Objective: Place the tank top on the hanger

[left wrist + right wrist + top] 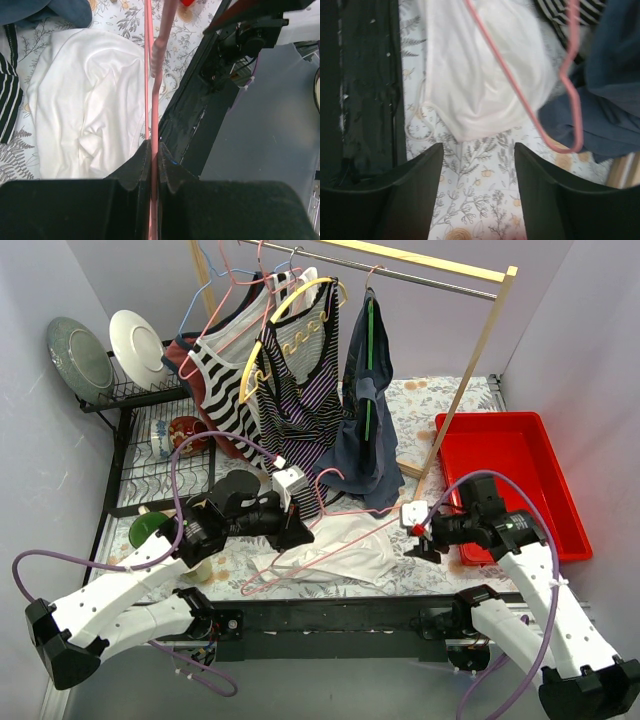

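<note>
Floral cloth (425,400) bears crumpled tank top (365,555).

No legible text or labels anywhere (all views)

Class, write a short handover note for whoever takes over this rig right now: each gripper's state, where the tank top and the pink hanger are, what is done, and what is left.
Left gripper: shut on the hanger, whose wire crosses over the tank top; whether they touch is unclear.
Right gripper: open, holding nothing, above the table at the tank top's edge.
Tank top: crumpled on the table, not on the hanger.
Done: hanger grasped.
Left: get the tank top onto the hanger.
</note>
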Action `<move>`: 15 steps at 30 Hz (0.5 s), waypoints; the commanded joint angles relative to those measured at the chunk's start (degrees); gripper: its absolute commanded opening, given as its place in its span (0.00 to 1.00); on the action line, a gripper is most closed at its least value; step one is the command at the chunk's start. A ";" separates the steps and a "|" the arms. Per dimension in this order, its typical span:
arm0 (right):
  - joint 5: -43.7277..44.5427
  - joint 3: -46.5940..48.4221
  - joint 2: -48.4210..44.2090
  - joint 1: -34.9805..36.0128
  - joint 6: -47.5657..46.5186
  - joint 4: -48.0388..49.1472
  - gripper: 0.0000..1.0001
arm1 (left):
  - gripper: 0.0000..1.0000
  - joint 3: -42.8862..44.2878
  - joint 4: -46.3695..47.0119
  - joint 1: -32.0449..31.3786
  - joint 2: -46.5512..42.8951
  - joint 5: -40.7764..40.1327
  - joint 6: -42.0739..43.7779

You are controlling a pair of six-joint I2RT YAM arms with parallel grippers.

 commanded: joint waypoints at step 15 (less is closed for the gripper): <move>15.45 -16.22 13.50 32.42 0.99 14.52 0.33 | 0.00 1.00 1.58 0.13 -0.02 -3.62 -2.46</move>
